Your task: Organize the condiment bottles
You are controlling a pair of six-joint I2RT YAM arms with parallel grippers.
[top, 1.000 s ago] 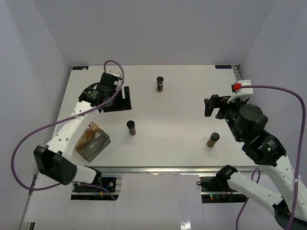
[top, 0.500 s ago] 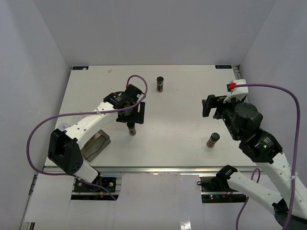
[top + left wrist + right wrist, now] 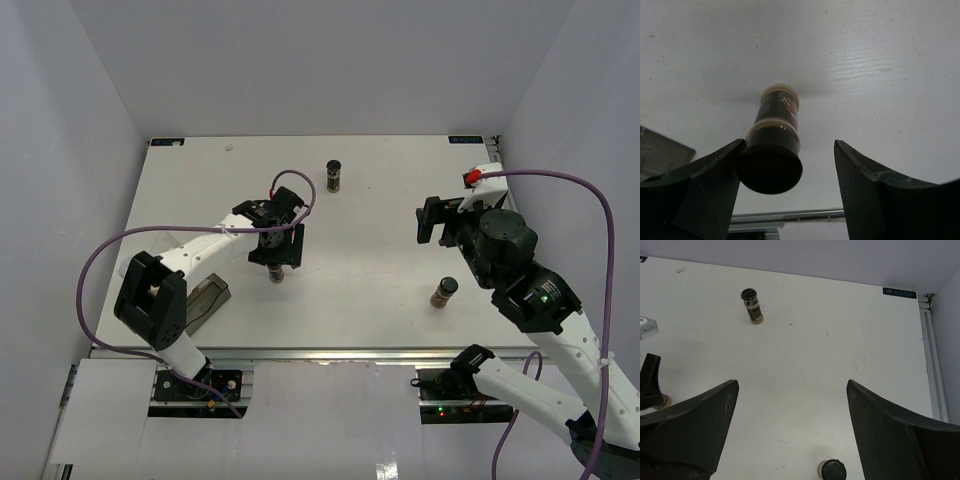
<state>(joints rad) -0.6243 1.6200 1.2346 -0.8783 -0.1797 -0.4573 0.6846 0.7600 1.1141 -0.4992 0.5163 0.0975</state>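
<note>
Three small condiment bottles with black caps stand upright on the white table (image 3: 370,250). The leftmost bottle (image 3: 276,274) sits under my left gripper (image 3: 275,256). In the left wrist view this bottle (image 3: 771,160) stands between the open fingers, its cap against the left finger (image 3: 705,185) and apart from the right one. My left gripper (image 3: 789,150) is open around it. A second bottle (image 3: 334,176) stands at the back middle, also in the right wrist view (image 3: 752,306). A third bottle (image 3: 444,292) stands right of centre, just below my open, empty right gripper (image 3: 791,385), which hovers at the right (image 3: 437,222).
A grey rectangular box (image 3: 205,300) lies at the front left by the left arm's base. The table's metal front rail (image 3: 330,352) runs along the near edge. White walls close in the back and both sides.
My left gripper has moved down to the leftmost bottle and now straddles it. My right gripper has drifted slightly left. The bottles have not moved.
</note>
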